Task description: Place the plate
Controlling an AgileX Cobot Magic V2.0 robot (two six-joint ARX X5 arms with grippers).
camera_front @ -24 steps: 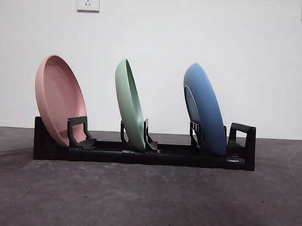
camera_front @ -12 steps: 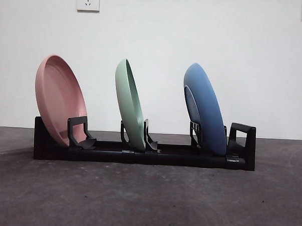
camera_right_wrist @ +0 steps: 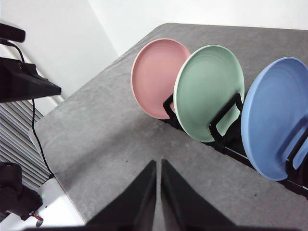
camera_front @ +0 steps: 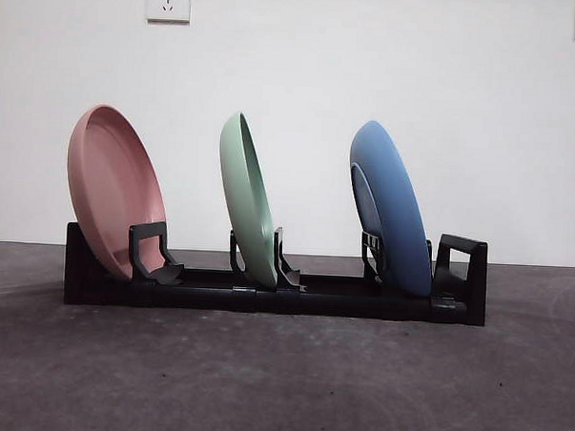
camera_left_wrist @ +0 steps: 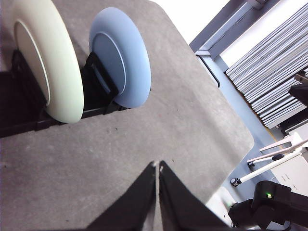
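We see a black rack (camera_front: pixel 265 296) on the grey table (camera_front: pixel 280 377), holding three plates on edge, each in its own slot and each leaning the same way. The pink plate (camera_front: pixel 115 191) sits at one end, the green plate (camera_front: pixel 248 199) in the middle, and the blue plate (camera_front: pixel 391 209) near the other end, beside the rack's raised end bracket. The plates are well apart from one another.

Our left gripper (camera_left_wrist: pixel 158 168) hangs above bare table, in front of the rack, toward the pink plate's end; its jaws are pressed together on nothing. Our right gripper (camera_right_wrist: pixel 158 166) hangs over the table in front of the rack, closest to the blue plate; its jaws look clenched too, though a thin gap may remain. Neither gripper touches a plate.
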